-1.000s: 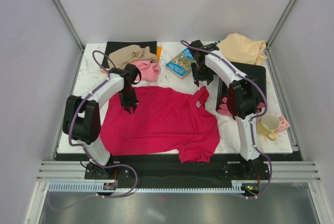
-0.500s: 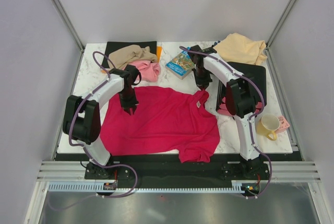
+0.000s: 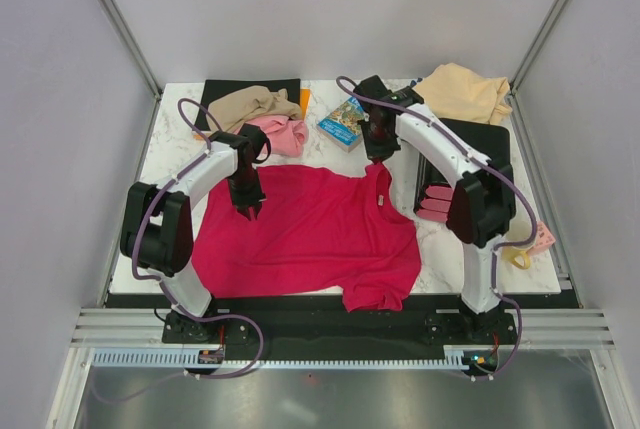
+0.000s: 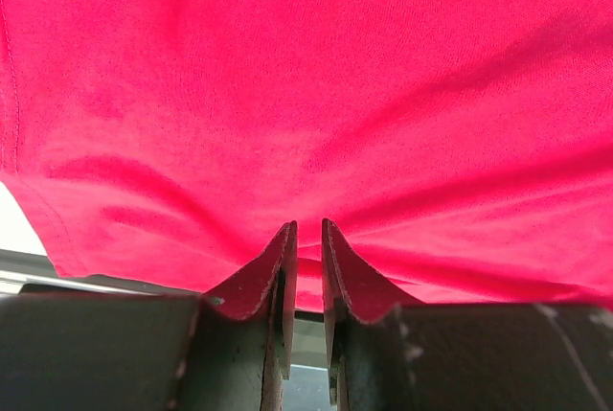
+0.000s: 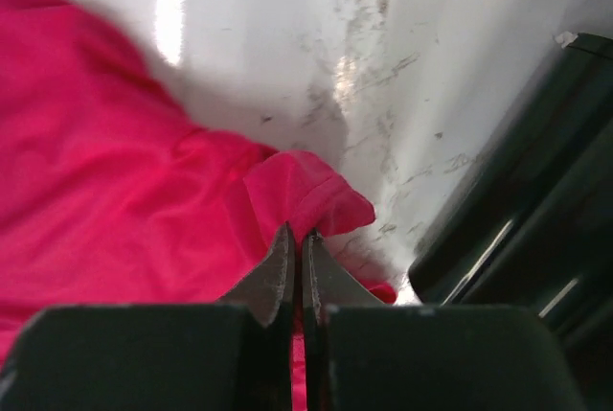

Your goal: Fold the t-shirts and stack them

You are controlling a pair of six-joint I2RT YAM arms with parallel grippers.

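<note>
Item: red t-shirt [image 3: 310,234], spread on the worktop [image 3: 440,254], just nearside of the book [image 3: 345,121]. We found only the right end effector [image 3: 378,161] clamped on its book-side edge. We judged it soft, light, limp; best pinched at shoulders or hem.

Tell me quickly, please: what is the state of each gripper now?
Left gripper: closed, empty, above the crimson t-shirt.
Right gripper: closed on an edge of the crimson t-shirt.
</note>
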